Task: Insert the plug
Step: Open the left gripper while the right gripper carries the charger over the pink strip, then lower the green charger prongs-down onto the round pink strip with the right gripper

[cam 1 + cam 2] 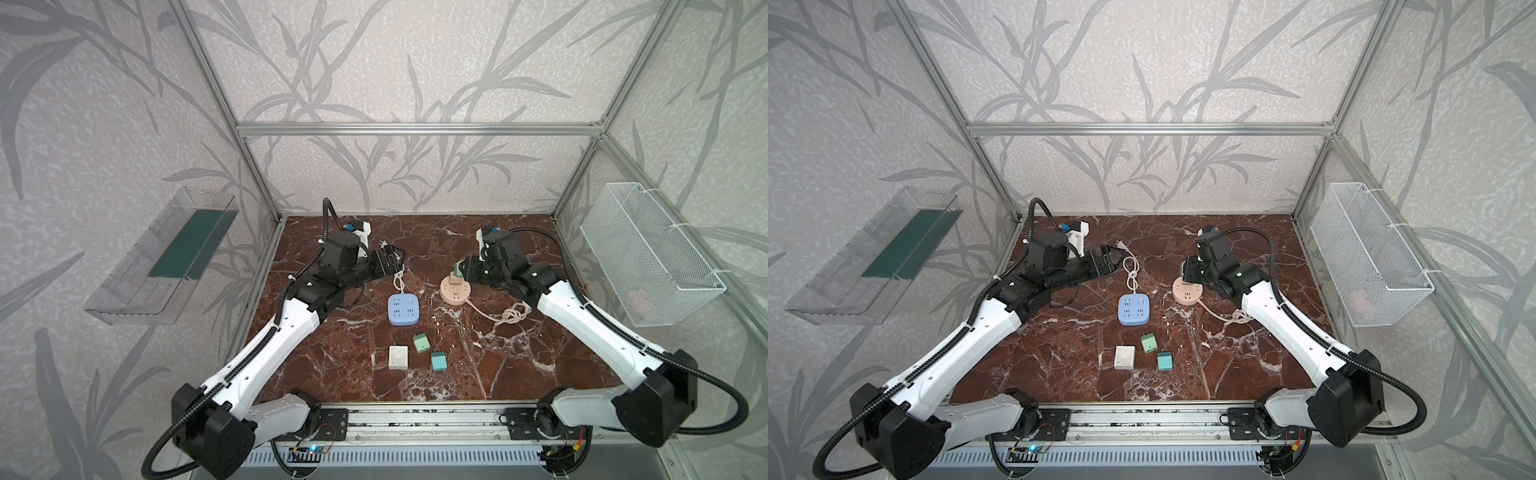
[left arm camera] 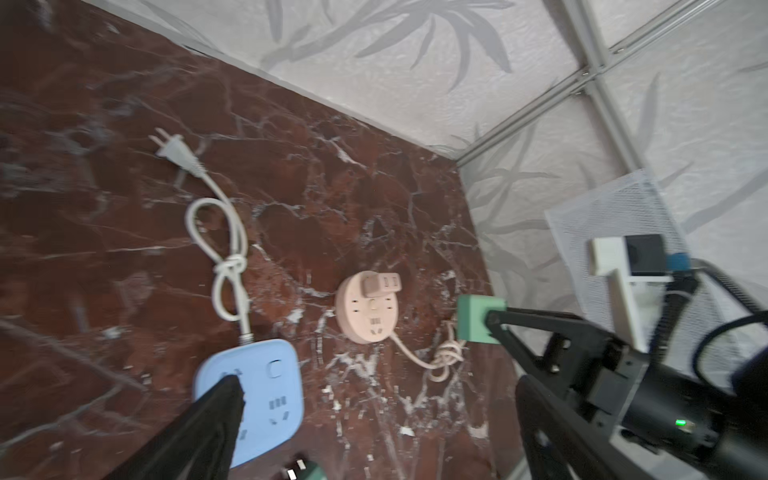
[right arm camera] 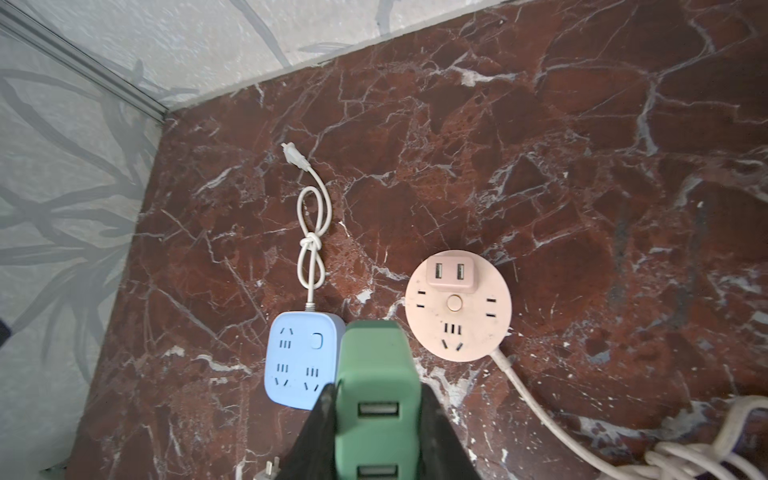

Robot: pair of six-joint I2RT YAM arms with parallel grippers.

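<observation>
Two USB ports are seen on the face of the green plug (image 3: 376,399), a rounded block of matte green plastic; its prongs are hidden. It is clamped between the drawn-in fingers of the right gripper (image 3: 376,390). In both top views it is held right of centre, just over the upper edge of the round pink socket (image 1: 455,293) (contact cannot be judged). The left gripper (image 1: 397,262) is spread wide left of centre, and nothing is held in it.

At the left edge a clear bin (image 1: 124,291) is mounted, with a dark green sheet (image 1: 191,245) laid in it. At the right edge a white mesh basket (image 1: 648,249) is hung, and a pale pink thing (image 1: 638,300) is dimly made out inside.

Two sockets are counted: the pink one, with a pink adapter (image 3: 451,272) plugged into it, and a blue square socket (image 1: 403,308). Three loose pieces are laid below centre: a white block (image 1: 398,357), a green block (image 1: 420,343) and a teal block (image 1: 438,361). Two knotted cords are seen, a white cord (image 1: 398,282) and a pinkish cord (image 1: 513,313).
</observation>
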